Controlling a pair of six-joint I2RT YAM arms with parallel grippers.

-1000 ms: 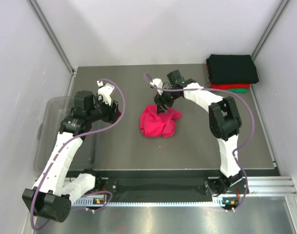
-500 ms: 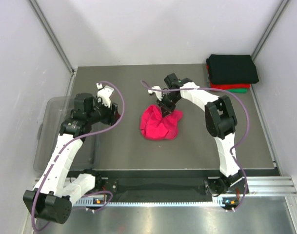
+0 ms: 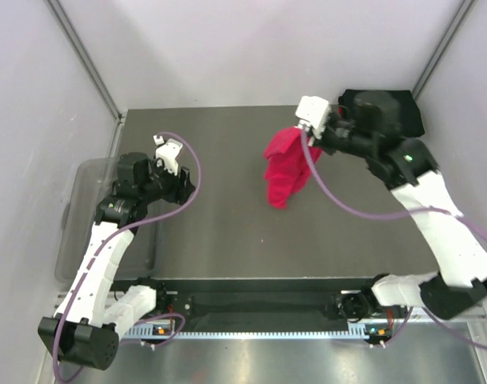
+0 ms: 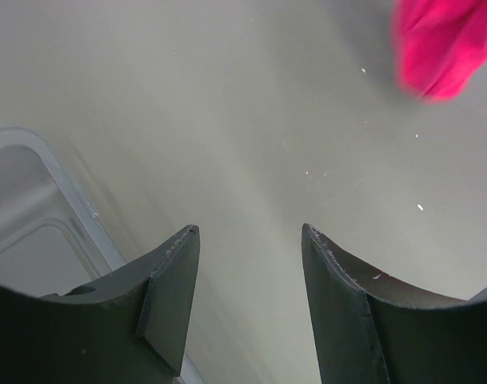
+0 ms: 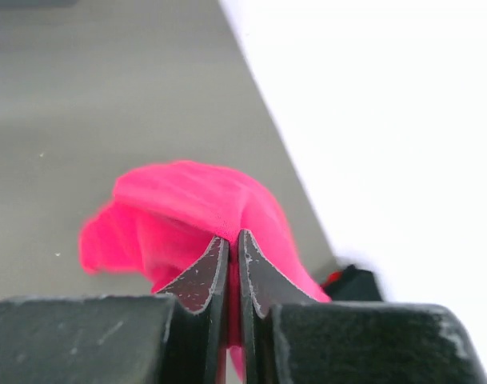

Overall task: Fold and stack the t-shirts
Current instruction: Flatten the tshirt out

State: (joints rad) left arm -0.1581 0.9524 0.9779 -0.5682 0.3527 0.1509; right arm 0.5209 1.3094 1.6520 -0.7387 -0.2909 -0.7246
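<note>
A second ago the right tool point(image 3: 301, 133) stood spread over the pink t-shirt point(image 3: 285, 170), which lay bunched in the middle of the table point(image 3: 227, 232). Half a second ago it had closed on the cloth. Now the right arm has swung up and toward the far right, and the t-shirt has left its old spot and hangs from the tool in a long drooping bundle. The left arm has hardly moved in that time.

In the right wrist view, the right tool point(image 5: 233, 238) has its jaws pressed almost together, with a thin fold of the pink t-shirt point(image 5: 187, 200) pinched between the tips. The rest of the cloth bulges out beyond them and falls away below. From above, the bundle's lower end reaches down toward the table, but I cannot tell whether it still touches the surface.

Just behind the right arm, in the far right corner of the table, lies a folded black t-shirt point(image 3: 407, 108), partly hidden by the arm. In the right wrist view a blurred dark shape with a speck of red beside the pink cloth is probably that stack.

The left tool point(image 3: 187, 182) hovers over the left part of the table, well apart from the pink t-shirt. Its jaws point(image 4: 249, 232) are spread wide with nothing between them. Below it a clear plastic bin point(image 4: 35, 200) sits at the table's left edge.
</note>
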